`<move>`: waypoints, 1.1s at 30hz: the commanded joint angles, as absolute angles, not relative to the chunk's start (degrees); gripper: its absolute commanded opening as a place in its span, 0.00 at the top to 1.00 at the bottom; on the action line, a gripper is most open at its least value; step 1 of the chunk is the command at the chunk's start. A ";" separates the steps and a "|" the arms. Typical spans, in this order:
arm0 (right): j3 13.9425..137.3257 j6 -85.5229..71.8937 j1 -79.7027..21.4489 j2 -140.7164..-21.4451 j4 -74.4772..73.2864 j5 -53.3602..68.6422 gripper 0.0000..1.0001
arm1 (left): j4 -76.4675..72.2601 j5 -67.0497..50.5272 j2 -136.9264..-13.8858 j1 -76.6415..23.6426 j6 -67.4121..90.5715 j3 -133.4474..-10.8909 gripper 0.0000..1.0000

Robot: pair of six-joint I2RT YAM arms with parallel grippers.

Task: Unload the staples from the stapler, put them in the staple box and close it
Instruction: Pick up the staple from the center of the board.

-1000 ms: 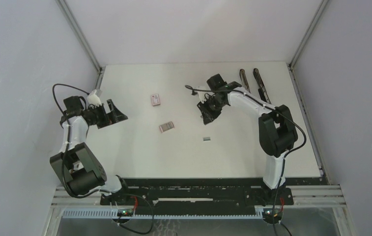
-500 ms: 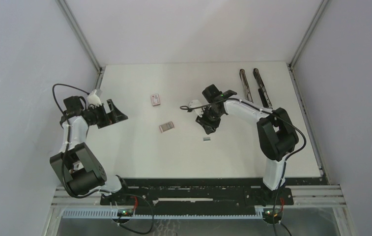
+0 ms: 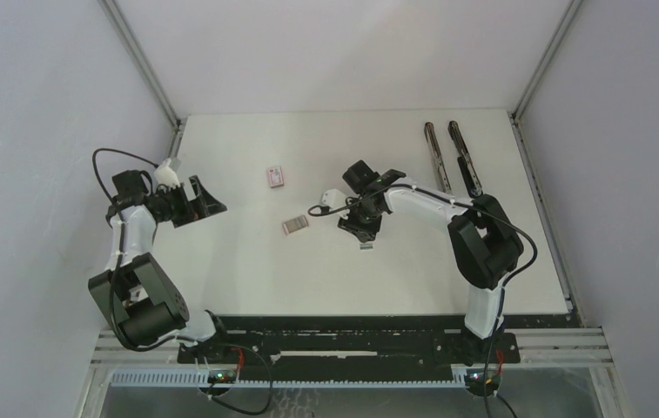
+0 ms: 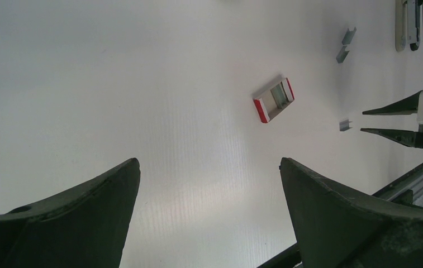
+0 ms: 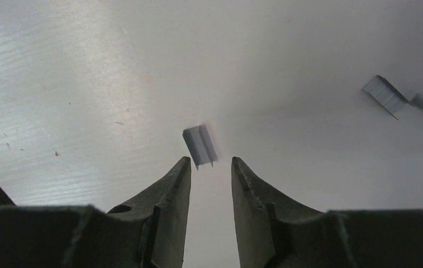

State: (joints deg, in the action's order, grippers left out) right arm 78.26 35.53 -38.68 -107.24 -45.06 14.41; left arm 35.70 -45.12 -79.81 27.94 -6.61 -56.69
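The right pincer (image 5: 210, 162) hung low over the white bench (image 3: 238, 270), near its middle, its two fingers (image 5: 167, 184) a narrow gap apart and clamped on nothing. One short grey strip of staples (image 5: 200, 146) lay flat on the bench just ahead of the fingertips, not touching them. Two more strips (image 5: 385, 94) lay close together farther off to the right in the right wrist view. The stapler (image 3: 463, 157) and another long tool lay along the far right of the bench, well apart from the strips. A small open tray (image 3: 295, 224) sat left of the right pincer, with a pink-and-white box (image 3: 276, 177) beyond it. The left pincer (image 4: 209, 162) was raised at the left side, its fingers spread wide and empty.
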 commanded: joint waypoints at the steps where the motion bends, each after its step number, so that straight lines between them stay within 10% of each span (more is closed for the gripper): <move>1: 78.31 36.51 -38.00 -105.60 -42.95 10.65 0.67 | 35.34 -46.71 -77.79 28.53 -6.93 -56.51 0.00; 24: 73.93 34.35 -26.58 -83.26 -35.95 2.52 0.54 | 31.30 -46.66 -76.99 28.39 -10.02 -60.93 0.00; 26: 72.86 34.31 -26.24 -81.40 -34.24 0.69 0.44 | 31.36 -46.15 -77.20 28.37 -10.68 -60.72 0.00; 29: 72.51 33.03 -25.64 -79.52 -32.44 -2.17 0.02 | 31.38 -46.39 -77.55 28.31 -11.33 -60.27 0.00; 33: 72.50 28.85 -24.23 -77.37 -30.93 -6.09 0.00 | 30.53 -47.06 -78.08 28.43 -11.10 -59.47 0.00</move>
State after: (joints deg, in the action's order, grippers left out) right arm 72.14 33.50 -25.71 -80.75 -35.40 -0.86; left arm 33.04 -44.77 -78.83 27.94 -10.66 -58.52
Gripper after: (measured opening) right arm 0.996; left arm 0.996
